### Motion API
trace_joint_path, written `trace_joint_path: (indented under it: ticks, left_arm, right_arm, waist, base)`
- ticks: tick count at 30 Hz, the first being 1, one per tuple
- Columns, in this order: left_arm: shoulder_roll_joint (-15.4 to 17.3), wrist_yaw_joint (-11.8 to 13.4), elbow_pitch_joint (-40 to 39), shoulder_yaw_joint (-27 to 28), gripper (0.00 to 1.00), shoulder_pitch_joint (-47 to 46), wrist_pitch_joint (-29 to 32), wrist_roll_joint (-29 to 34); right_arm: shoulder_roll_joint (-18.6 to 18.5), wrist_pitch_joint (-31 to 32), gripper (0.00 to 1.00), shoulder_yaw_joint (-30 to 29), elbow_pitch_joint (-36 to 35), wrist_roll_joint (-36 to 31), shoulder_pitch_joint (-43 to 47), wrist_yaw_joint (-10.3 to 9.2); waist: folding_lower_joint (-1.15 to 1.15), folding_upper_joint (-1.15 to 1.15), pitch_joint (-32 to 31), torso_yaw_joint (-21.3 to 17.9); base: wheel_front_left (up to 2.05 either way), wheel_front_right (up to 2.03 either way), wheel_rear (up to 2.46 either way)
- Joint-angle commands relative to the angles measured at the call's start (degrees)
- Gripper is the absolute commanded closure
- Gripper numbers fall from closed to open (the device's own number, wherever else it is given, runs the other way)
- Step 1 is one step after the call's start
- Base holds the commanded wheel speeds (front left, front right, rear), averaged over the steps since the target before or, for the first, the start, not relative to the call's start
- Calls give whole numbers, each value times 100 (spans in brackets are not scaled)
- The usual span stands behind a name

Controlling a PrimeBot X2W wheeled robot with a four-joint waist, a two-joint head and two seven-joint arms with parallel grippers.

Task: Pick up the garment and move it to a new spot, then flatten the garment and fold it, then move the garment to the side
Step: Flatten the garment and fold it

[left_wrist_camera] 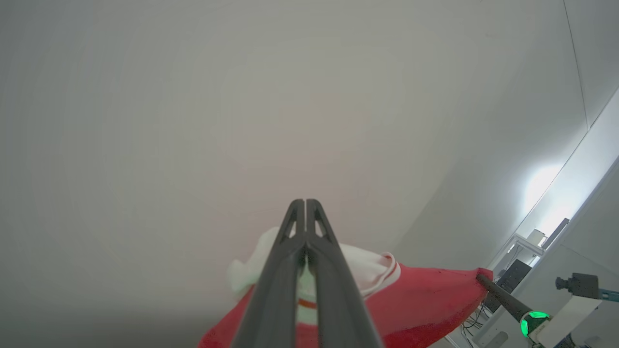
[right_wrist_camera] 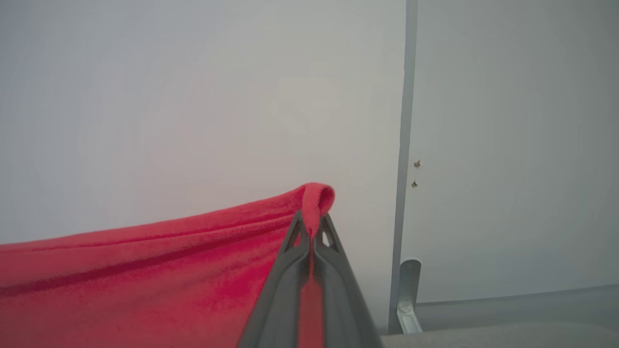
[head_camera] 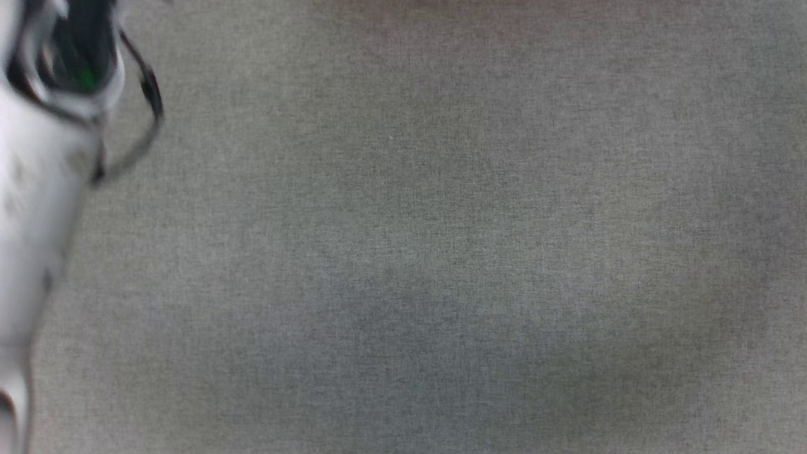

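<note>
- Red fabric of the garment [right_wrist_camera: 145, 280] is clamped between the shut fingers of the right claw [right_wrist_camera: 312, 218]. A small fold of its edge loops over the fingertips.
- From the right claw the cloth runs taut to that claw's left, with shallow creases along the top edge.
- The left claw [left_wrist_camera: 305, 202] is closed on the same garment. White sleeve fabric [left_wrist_camera: 367, 270] with red-and-white striped trim shows between and behind its fingers.
- To the right of the left claw, the red body stretches to a corner pinched by the right claw, below which a green indicator light [left_wrist_camera: 534, 319] glows.
- The garment is held up, spread between both claws, against a pale wall [right_wrist_camera: 193, 96].
- Right of the right claw stand a vertical grey strip [right_wrist_camera: 405, 121] and a metal bracket [right_wrist_camera: 408, 295].
- The head view shows a grey woven worktop [head_camera: 441, 252] and a blurred pale forearm [head_camera: 38, 208] with a dark cable [head_camera: 148, 101].
</note>
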Motion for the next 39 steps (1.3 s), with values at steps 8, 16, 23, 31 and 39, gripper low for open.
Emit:
trace_joint_path:
  ticks: [8,16,23,31,39]
  left_arm:
    - [73,12,-1490,618,100,2672,-14,116]
    - [239,12,-2920,1121,100,4988,-14,233]
    - [331,12,-4122,1429,100,6569,-14,292]
    - [398,12,-4933,1654,100,7719,-15,497]
    - [367,12,-5314,1776,100,8195,-15,750]
  right_arm:
    - [-834,445,100,636,-1640,1358,2473,-13]
    - [-1238,1206,100,451,-3339,1952,4608,-13]
    - [-1195,1811,100,-142,-4481,2022,6109,-12]
    - [-914,2311,100,-847,-5430,1941,7229,-12]
    - [-529,2816,100,-1563,-6461,1806,8027,-12]
  waist:
    - [0,-1,-285,-29]
    - [0,-1,-633,-223]
    - [0,-1,-888,-222]
    - [0,-1,-912,-161]
    - [0,-1,-824,-103]
  base:
    - [0,0,0]
    - [0,0,0]
    - [0,0,0]
    - [0,0,0]
    - [0,0,0]
